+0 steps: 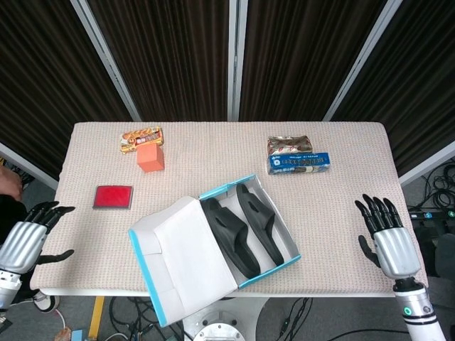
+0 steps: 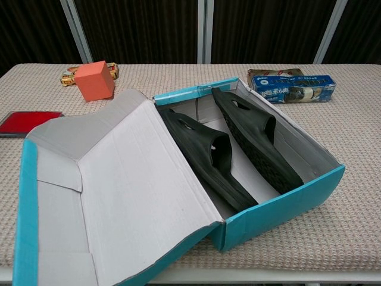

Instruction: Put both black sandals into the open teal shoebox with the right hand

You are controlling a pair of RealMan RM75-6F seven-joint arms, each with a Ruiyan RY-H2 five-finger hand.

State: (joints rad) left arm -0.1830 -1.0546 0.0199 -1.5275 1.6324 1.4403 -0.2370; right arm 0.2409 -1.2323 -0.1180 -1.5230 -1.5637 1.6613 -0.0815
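The table point(image 1: 341, 206), covered in a beige knit cloth, takes up most of both views. Next biggest is the open teal shoebox point(image 1: 281, 268), sat near the front edge with its white-lined lid point(image 1: 188, 252) flopped open to the left. Both black sandals are already tucked inside side by side: the left sandal point(image 1: 229, 237) is leaned against the lid side, and the right sandal point(image 1: 259, 224) is laid flatter along the other wall.

The right hand point(image 1: 387, 238) is seen only from the head view, parked just inside the table's right edge, well apart from the box. Its fingers point(image 1: 375, 211) are spread and pointed up, nothing held. The left hand point(image 1: 25, 238) is parked off the left edge, fingers point(image 1: 50, 209) loosely apart, also empty; the box is well to the inside of both sets of fingertips.

Farther back from the right fingers, a blue cookie pack point(image 1: 299, 163) is laid just in front of a brown snack bag point(image 1: 289, 145). Up from the left fingers, a flat red case point(image 1: 113, 197) is found, then an orange block point(image 1: 151, 158) touching a small candy wrapper point(image 1: 141, 138) behind it.
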